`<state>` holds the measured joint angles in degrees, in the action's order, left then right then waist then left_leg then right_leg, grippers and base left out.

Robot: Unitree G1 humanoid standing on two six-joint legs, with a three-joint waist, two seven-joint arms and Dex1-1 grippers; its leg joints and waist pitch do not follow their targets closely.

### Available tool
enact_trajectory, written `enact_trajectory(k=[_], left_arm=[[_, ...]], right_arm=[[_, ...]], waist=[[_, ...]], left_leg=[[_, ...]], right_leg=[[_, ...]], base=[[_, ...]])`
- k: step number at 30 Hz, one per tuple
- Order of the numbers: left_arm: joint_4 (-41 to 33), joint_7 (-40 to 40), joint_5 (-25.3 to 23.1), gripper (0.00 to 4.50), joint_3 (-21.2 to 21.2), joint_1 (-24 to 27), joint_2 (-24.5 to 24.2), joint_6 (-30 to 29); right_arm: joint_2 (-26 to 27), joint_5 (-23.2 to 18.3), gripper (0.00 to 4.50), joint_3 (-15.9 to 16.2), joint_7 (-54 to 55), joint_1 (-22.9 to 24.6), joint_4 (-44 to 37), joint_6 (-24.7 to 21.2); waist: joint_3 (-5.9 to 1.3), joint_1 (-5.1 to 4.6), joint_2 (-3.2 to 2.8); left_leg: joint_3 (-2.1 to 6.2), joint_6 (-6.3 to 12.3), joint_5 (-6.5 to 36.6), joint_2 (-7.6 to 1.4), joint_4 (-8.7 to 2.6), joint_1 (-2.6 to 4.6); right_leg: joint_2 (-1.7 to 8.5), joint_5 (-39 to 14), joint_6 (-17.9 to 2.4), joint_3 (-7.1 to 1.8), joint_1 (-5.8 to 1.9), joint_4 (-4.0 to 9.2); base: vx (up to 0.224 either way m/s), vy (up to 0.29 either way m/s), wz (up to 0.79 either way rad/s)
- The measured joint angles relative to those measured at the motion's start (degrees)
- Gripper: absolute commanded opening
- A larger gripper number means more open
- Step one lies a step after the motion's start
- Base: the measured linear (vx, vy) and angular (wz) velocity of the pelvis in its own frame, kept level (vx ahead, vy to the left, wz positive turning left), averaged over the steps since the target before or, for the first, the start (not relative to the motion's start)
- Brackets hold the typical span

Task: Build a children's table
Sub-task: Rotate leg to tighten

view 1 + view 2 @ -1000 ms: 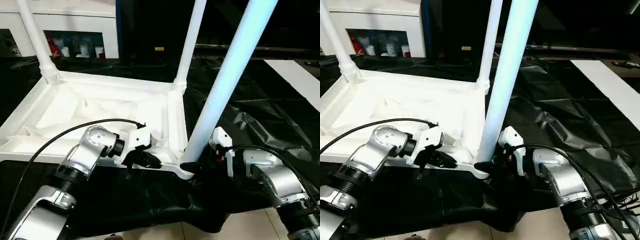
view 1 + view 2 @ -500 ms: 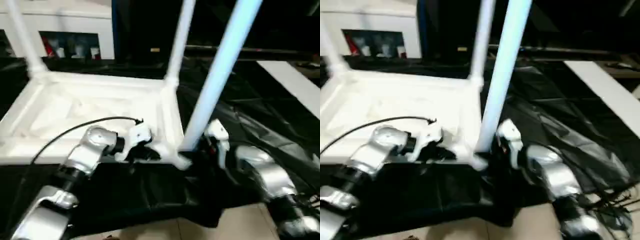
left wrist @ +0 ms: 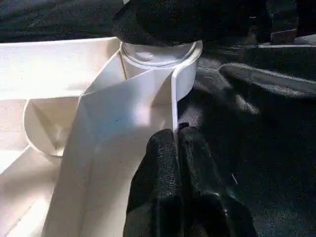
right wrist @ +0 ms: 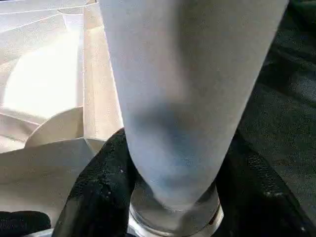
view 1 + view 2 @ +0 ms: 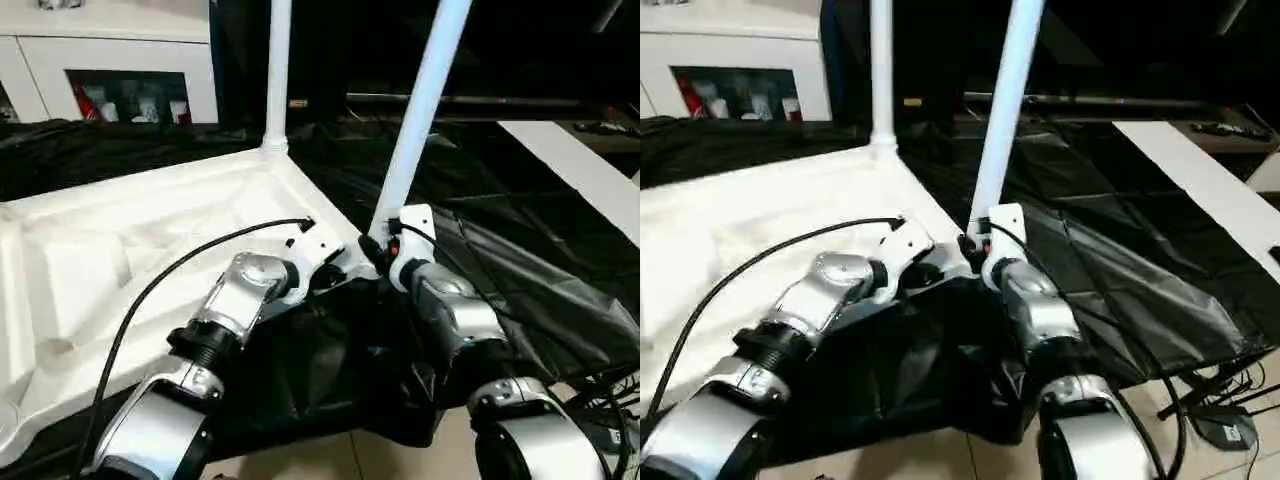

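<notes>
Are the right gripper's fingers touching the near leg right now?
Touching. The right wrist view shows both black fingers pressed against the sides of the near leg just above its corner socket.

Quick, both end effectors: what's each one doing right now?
Left end effector: closed, pinching the tabletop rim.
Right end effector: closed around the near table leg.

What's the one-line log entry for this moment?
stage: leg fitting | left gripper: shut on tabletop rim | right gripper: shut on near leg at corner socket
</notes>
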<state>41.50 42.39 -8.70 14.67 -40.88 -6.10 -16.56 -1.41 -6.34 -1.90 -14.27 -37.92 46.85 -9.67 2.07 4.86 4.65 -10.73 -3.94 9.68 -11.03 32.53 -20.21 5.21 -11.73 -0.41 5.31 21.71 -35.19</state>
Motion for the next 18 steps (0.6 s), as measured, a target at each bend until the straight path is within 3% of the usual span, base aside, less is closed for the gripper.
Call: enact_trajectory(k=[4,7,13,18], left_arm=[[0.6,0.6,0.0,0.00,0.0,-0.2,-0.3,1.2],[1.0,3.4,0.2,0.00,0.1,-0.3,-1.8,3.6],[0.4,12.8,2.4,0.00,0.4,0.4,-5.9,7.2],[-4.7,26.8,5.7,0.00,1.2,3.5,-11.8,8.6]], right_arm=[[-0.4,-0.2,2.66,-0.4,-2.2,0.0,0.3,0.3],[-3.0,0.0,2.87,1.5,-8.0,0.8,-1.7,-0.3],[-9.7,-0.2,3.01,5.8,-22.9,6.7,-10.6,-1.0],[-17.5,-3.6,3.01,9.8,-38.5,14.1,-22.3,-3.4]], waist=[[0.01,0.02,-0.01],[0.09,-0.05,-0.07],[0.16,0.37,-0.14],[0.26,0.77,-0.16]], left_leg=[[0.00,0.00,0.0,0.00,-0.07,-0.01],[-0.01,0.00,0.0,0.00,-0.12,-0.13],[-0.01,0.01,0.0,-0.02,-0.27,-0.28],[-0.10,0.20,0.1,-0.03,-0.25,-0.43]], right_leg=[[-0.01,0.0,0.0,0.00,0.03,0.01],[-0.02,0.0,-0.1,0.01,0.14,0.06],[-0.04,0.0,-0.2,0.07,0.23,0.13],[-0.03,-0.1,-0.2,0.07,0.29,0.25]], base=[[0.000,0.000,0.00],[0.000,0.000,0.00],[0.000,0.000,0.00],[0.000,0.000,0.00]])
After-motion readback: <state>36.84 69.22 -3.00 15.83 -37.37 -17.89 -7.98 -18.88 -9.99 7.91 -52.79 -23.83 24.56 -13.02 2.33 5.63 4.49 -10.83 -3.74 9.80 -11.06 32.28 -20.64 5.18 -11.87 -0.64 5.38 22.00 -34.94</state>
